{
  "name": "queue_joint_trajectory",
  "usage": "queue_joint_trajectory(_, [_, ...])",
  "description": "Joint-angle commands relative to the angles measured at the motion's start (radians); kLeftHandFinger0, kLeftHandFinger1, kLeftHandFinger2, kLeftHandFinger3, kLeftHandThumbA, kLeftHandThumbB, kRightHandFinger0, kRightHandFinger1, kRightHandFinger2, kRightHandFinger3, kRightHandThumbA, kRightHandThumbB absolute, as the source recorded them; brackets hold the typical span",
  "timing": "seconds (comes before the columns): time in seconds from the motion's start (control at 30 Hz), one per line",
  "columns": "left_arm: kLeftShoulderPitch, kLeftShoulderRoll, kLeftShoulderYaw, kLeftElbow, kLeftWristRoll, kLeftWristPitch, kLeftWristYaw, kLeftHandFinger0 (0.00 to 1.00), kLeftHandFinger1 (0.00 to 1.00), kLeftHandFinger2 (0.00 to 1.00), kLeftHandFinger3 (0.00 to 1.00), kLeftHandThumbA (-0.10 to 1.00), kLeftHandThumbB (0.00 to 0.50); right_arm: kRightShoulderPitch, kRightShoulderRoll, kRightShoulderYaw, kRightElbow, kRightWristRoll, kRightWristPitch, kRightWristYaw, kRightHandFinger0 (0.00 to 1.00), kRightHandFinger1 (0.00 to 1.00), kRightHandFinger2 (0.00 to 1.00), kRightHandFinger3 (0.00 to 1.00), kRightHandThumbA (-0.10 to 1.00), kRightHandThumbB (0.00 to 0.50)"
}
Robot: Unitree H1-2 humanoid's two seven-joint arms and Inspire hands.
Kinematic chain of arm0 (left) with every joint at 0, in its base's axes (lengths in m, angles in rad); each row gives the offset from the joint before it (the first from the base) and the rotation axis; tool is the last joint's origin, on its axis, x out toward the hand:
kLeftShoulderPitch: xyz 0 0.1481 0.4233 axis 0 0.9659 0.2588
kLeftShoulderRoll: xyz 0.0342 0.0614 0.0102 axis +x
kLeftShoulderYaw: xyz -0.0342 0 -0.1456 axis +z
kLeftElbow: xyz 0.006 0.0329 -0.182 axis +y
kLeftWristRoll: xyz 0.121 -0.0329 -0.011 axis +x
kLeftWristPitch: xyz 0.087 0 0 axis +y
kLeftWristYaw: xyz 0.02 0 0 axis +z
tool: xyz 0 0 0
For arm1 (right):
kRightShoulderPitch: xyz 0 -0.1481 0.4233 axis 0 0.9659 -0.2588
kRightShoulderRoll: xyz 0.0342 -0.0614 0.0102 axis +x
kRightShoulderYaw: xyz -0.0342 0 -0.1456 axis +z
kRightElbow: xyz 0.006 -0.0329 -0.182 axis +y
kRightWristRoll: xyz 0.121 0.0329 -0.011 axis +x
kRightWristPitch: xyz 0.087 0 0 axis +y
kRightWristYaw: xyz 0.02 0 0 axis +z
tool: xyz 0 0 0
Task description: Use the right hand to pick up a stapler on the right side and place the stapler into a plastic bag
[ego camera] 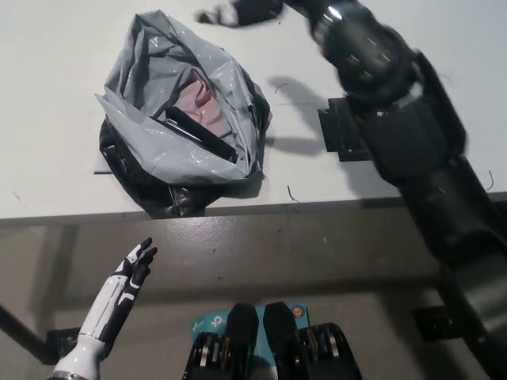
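Observation:
A grey plastic bag (150,87) lies open on the white table (55,95), its black underside bunched at the near edge. Inside its mouth rests the stapler (200,133), a long black bar lying at a slant beside something pink. My black right hand (242,11) hovers beyond the bag at the top edge of the picture, blurred, fingers spread and holding nothing. Its arm runs down the right side. My white left hand (131,271) rests below the table edge at the lower left, fingers apart.
A black square mat (342,134) lies on the table right of the bag, partly covered by my right arm. The table's front edge (238,212) runs across the middle of the picture, with brown floor below it.

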Motion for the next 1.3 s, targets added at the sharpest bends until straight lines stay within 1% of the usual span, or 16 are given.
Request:
queue_joint_trajectory(0.0, [-0.105, 0.016, 0.021, 0.017, -0.001, -0.033, 0.005, 1.0, 1.0, 1.0, 1.0, 1.0, 0.273, 0.418, -0.316, -0.293, -0.997, 0.347, 0.097, 0.134, 1.0, 1.0, 1.0, 1.0, 1.0, 0.393])
queue_joint_trajectory(0.03, [-0.102, 0.015, 0.021, 0.016, -0.005, -0.026, 0.002, 1.0, 1.0, 1.0, 1.0, 1.0, 0.26, 0.497, -0.304, -0.298, -1.03, 0.376, 0.081, 0.114, 1.0, 1.0, 1.0, 1.0, 1.0, 0.37])
queue_joint_trajectory(0.07, [-0.1, 0.01, 0.022, 0.018, -0.008, -0.023, 0.005, 1.0, 1.0, 1.0, 1.0, 1.0, 0.253, 0.647, -0.246, -0.278, -1.104, 0.413, 0.061, 0.07, 1.0, 1.0, 1.0, 1.0, 1.0, 0.363])
queue_joint_trajectory(0.17, [-0.101, 0.007, 0.02, 0.022, -0.009, -0.022, 0.004, 1.0, 1.0, 1.0, 1.0, 1.0, 0.272, 0.768, -0.196, -0.232, -1.177, 0.434, 0.032, 0.029, 1.0, 1.0, 1.0, 1.0, 1.0, 0.377])
queue_joint_trajectory(0.23, [-0.101, 0.005, 0.017, 0.026, -0.007, -0.024, 0.003, 1.0, 1.0, 1.0, 1.0, 1.0, 0.276, 0.8, -0.193, -0.214, -1.194, 0.438, 0.006, 0.021, 1.0, 1.0, 1.0, 1.0, 1.0, 0.388])
queue_joint_trajectory(0.33, [-0.106, 0.006, 0.015, 0.036, -0.004, -0.028, 0.002, 1.0, 1.0, 1.0, 1.0, 1.0, 0.268, 0.832, -0.168, -0.17, -1.231, 0.448, -0.019, 0.004, 1.0, 1.0, 1.0, 1.0, 1.0, 0.455])
queue_joint_trajectory(0.5, [-0.108, 0.011, 0.013, 0.036, -0.01, -0.019, -0.009, 1.0, 1.0, 1.0, 1.0, 1.0, 0.277, 0.872, -0.124, -0.121, -1.267, 0.428, -0.055, -0.012, 1.0, 1.0, 1.0, 1.0, 1.0, 0.421])
queue_joint_trajectory(0.63, [-0.1, 0.014, 0.009, 0.035, -0.006, -0.022, -0.012, 1.0, 1.0, 1.0, 1.0, 1.0, 0.261, 0.923, -0.071, -0.068, -1.203, 0.397, -0.138, -0.012, 1.0, 1.0, 1.0, 1.0, 1.0, 0.403])
queue_joint_trajectory(0.7, [-0.087, 0.013, 0.006, 0.029, -0.007, -0.02, -0.016, 1.0, 1.0, 1.0, 1.0, 1.0, 0.257, 0.965, -0.036, -0.042, -1.122, 0.351, -0.204, -0.018, 1.0, 1.0, 1.0, 1.0, 1.0, 0.341])
queue_joint_trajectory(0.77, [-0.076, 0.012, 0.0, 0.029, -0.008, -0.027, -0.021, 1.0, 1.0, 1.0, 1.0, 1.0, 0.245, 1.009, -0.004, -0.028, -1.016, 0.293, -0.227, -0.031, 1.0, 1.0, 1.0, 1.0, 1.0, 0.31])
queue_joint_trajectory(0.83, [-0.068, 0.011, -0.003, 0.03, -0.007, -0.031, -0.023, 1.0, 1.0, 1.0, 1.0, 1.0, 0.244, 1.031, 0.006, -0.028, -0.964, 0.285, -0.216, -0.03, 1.0, 1.0, 1.0, 1.0, 1.0, 0.326])
queue_joint_trajectory(0.87, [-0.066, 0.011, -0.004, 0.03, -0.006, -0.031, -0.023, 1.0, 1.0, 1.0, 1.0, 1.0, 0.245, 1.035, 0.011, -0.03, -0.93, 0.292, -0.219, -0.027, 1.0, 1.0, 1.0, 1.0, 1.0, 0.322])
queue_joint_trajectory(0.9, [-0.06, 0.012, -0.005, 0.029, -0.007, -0.029, -0.026, 1.0, 1.0, 1.0, 1.0, 1.0, 0.252, 1.035, 0.02, -0.038, -0.844, 0.299, -0.241, -0.026, 1.0, 1.0, 1.0, 1.0, 0.95, 0.3])
queue_joint_trajectory(1.1, [-0.05, 0.011, -0.01, 0.037, -0.009, -0.05, -0.032, 1.0, 1.0, 1.0, 1.0, 1.0, 0.239, 1.023, 0.033, -0.081, -0.609, 0.238, -0.298, -0.061, 1.0, 1.0, 1.0, 1.0, 0.9, 0.338])
queue_joint_trajectory(1.23, [-0.033, 0.011, -0.011, 0.032, -0.009, -0.05, -0.032, 1.0, 1.0, 1.0, 1.0, 1.0, 0.251, 1.015, 0.02, -0.087, -0.474, 0.217, -0.334, -0.064, 1.0, 1.0, 1.0, 1.0, 0.83, 0.279])
queue_joint_trajectory(1.27, [-0.032, 0.011, -0.01, 0.032, -0.009, -0.05, -0.032, 1.0, 1.0, 1.0, 1.0, 1.0, 0.252, 1.013, 0.019, -0.088, -0.458, 0.217, -0.341, -0.064, 1.0, 1.0, 1.0, 1.0, 0.83, 0.278])
